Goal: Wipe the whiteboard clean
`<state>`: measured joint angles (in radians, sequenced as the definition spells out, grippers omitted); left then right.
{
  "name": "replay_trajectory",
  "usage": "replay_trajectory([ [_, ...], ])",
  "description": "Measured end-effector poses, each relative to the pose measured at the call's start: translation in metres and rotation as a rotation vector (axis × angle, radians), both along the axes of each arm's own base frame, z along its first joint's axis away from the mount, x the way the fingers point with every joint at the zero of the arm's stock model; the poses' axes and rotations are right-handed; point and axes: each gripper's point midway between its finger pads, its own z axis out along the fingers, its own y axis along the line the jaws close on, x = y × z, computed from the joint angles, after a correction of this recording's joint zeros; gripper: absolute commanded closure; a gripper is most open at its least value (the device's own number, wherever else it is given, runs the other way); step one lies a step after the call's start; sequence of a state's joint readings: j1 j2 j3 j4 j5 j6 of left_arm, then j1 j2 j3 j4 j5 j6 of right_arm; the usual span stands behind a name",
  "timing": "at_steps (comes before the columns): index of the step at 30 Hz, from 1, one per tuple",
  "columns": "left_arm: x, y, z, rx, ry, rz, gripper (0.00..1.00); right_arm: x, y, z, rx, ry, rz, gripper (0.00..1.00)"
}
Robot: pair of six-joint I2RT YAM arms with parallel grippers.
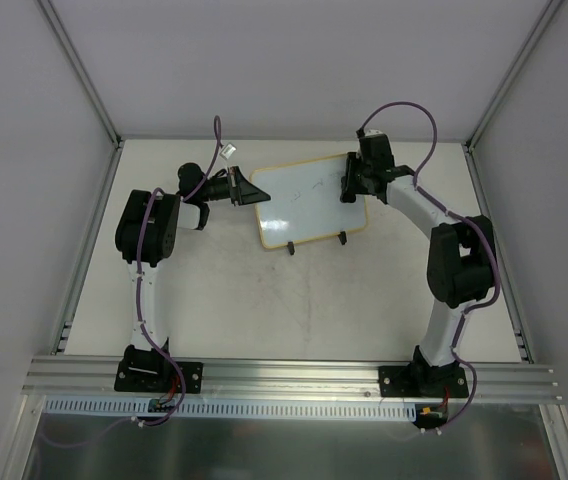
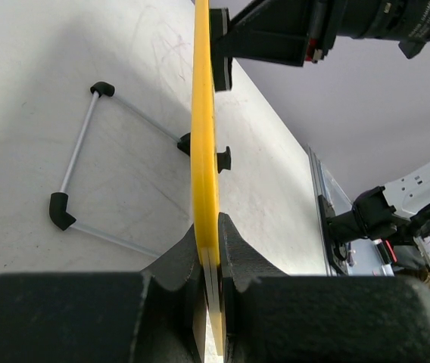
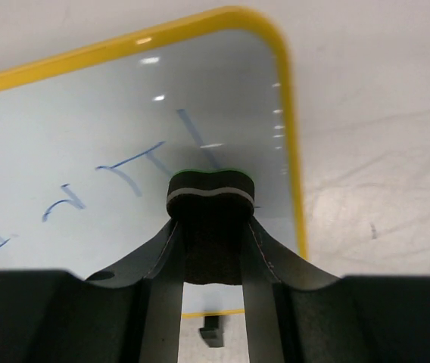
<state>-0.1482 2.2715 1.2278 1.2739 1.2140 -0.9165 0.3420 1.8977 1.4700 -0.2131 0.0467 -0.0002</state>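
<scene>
Propped toward the far middle of the tabletop, between the two arms: whiteboard, glossy white in a yellow frame, resting on two small black feet at its near edge. Behind it, in the left wrist view, a wire stand with black corner pieces, angled back onto the tabletop. Left hand clamped on the frame at the board's left edge, one finger on each side, board seen edge-on between them. Right hand closed around a black eraser with a pale stripe across its end, set against the white face close to the right edge. Blue marks unwiped across the surface to the left of the eraser, with a few glare spots above them. Faint scuffs on the tabletop just beyond the frame.
</scene>
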Motion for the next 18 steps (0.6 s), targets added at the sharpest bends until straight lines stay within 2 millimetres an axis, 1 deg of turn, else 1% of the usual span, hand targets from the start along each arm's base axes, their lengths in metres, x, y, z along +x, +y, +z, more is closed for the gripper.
replay_trajectory([
  [2, 0.000, 0.000, 0.000, 0.000, 0.001, 0.000, 1.00, 0.004, -0.016, 0.000, -0.011, -0.004, -0.039, 1.00],
  [4, 0.000, 0.000, 0.000, -0.001, 0.005, -0.001, 1.00, 0.007, -0.028, -0.001, -0.020, -0.007, -0.070, 1.00],
  [6, 0.000, 0.000, 0.000, -0.002, 0.008, -0.001, 1.00, 0.009, -0.035, -0.002, -0.027, -0.009, -0.088, 1.00],
  [13, -0.001, -0.001, 0.000, -0.002, 0.009, -0.002, 1.00, 0.010, -0.039, -0.002, -0.039, -0.018, -0.104, 1.00],
  [18, -0.001, 0.000, 0.000, -0.002, 0.009, -0.003, 1.00, 0.009, -0.036, -0.001, -0.058, -0.029, -0.103, 1.00],
])
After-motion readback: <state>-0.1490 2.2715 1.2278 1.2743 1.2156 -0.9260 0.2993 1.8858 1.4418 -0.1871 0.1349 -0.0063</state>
